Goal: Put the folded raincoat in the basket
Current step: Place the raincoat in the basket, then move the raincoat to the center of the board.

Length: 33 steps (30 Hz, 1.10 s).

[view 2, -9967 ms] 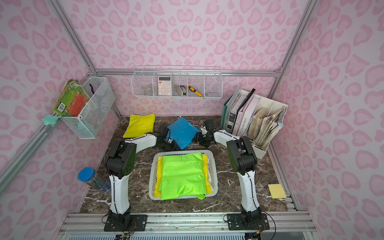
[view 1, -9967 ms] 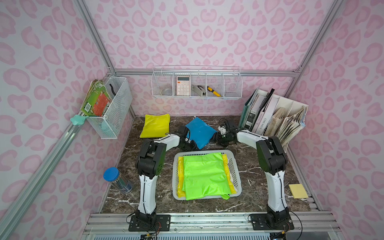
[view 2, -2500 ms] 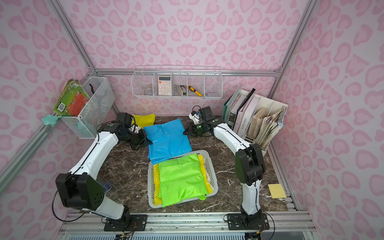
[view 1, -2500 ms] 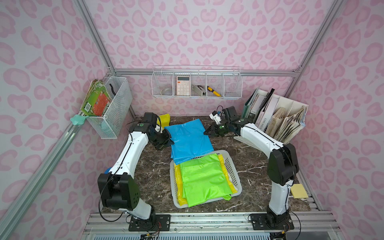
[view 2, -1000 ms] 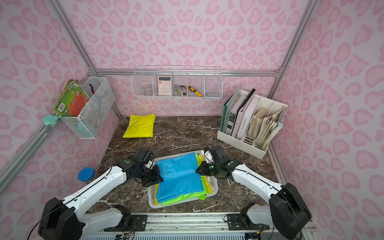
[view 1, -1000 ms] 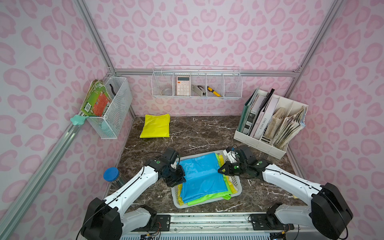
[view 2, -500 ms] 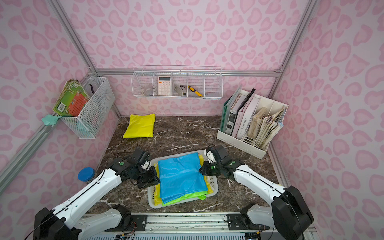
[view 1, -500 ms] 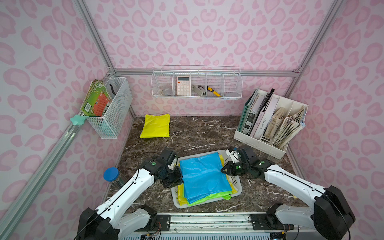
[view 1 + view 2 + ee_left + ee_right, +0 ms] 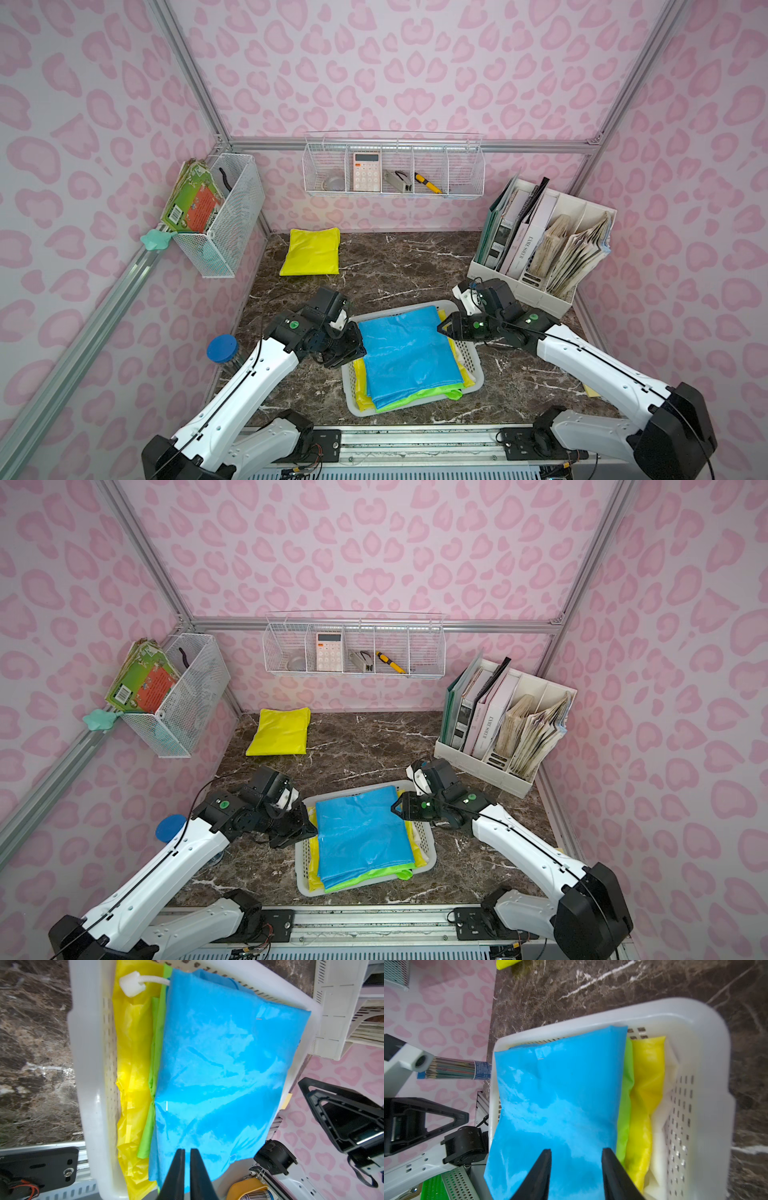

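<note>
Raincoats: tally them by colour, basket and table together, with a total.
Blue raincoat: 1
Green raincoat: 1
Yellow raincoat: 2, one on the table, one in the basket
Whitish sheet under the yellow: 1, kind unclear
Total: 5

Pink blotch-print walls, alu frame, dk marble tabletop.

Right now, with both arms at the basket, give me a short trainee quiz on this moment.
1. True or false: the right gripper has its jaws apart.
2. Which colour of raincoat lies on top in the basket? A yellow, B blue, C green.
3. Fill in: the loose raincoat on the tabletop is ___.

Key: 1 true. 2 B, the blue raincoat. 3 yellow.
</note>
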Tool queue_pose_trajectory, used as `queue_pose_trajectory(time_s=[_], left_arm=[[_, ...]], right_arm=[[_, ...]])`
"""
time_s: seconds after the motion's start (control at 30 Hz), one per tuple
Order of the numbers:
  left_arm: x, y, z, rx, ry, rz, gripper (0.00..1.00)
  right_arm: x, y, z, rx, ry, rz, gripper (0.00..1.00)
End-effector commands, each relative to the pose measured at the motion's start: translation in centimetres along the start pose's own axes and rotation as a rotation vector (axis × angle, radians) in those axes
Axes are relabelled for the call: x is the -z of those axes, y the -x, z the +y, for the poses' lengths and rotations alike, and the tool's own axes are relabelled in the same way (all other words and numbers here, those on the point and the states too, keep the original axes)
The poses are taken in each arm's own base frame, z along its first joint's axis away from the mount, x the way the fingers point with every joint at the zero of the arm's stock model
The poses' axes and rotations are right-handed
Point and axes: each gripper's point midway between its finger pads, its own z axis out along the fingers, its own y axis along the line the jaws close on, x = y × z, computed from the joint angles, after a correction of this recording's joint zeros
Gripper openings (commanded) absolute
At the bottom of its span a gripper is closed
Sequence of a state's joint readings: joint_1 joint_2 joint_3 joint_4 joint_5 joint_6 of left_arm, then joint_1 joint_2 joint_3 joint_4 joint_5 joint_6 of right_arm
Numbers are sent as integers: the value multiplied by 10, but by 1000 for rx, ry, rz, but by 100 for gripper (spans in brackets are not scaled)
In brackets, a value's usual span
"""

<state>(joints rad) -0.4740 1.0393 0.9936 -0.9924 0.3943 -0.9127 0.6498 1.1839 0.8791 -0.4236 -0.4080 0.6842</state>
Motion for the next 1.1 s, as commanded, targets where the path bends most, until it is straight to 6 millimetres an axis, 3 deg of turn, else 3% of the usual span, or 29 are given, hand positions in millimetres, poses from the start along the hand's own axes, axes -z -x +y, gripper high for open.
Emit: queue_pose_trajectory(time_s=[0.0, 0.07, 0.17, 0.3, 0.37, 0.5, 0.63, 0.73, 0.87, 0.97, 1.07], left_arm=[[-3, -13, -29, -72, -147, 67, 8], [-11, -23, -39, -100, -193, 112, 6], [-28, -33, -37, -114, -165, 150, 0], [-51, -40, -18, -83, -94, 187, 0], [-59, -44, -6, -64, -56, 200, 0], [-71, -49, 17, -34, 7, 214, 0], [-55, -38, 6, -80, 21, 155, 2], [-24, -6, -9, -136, 88, 5, 22], [12, 55, -24, -174, 145, -179, 41], [23, 106, -17, -73, 159, -205, 42], [20, 158, 1, 1, 213, -228, 40]], right_arm=[[4, -17, 19, -1, 59, 35, 37], [1, -32, 36, 5, 129, 63, 32], [-11, -59, 51, 10, 196, 119, 27], [-32, -92, 36, -23, 175, 191, 22], [-37, -99, 23, -30, 136, 196, 21], [-40, -96, -1, -16, 26, 174, 20], [-32, -68, 19, 34, 58, 120, 24], [-21, -34, 47, 97, 112, 34, 42], [-11, 12, 65, 115, 132, -74, 51], [-8, 35, 62, 96, 119, -106, 52], [-6, 44, 60, 97, 111, -113, 52]])
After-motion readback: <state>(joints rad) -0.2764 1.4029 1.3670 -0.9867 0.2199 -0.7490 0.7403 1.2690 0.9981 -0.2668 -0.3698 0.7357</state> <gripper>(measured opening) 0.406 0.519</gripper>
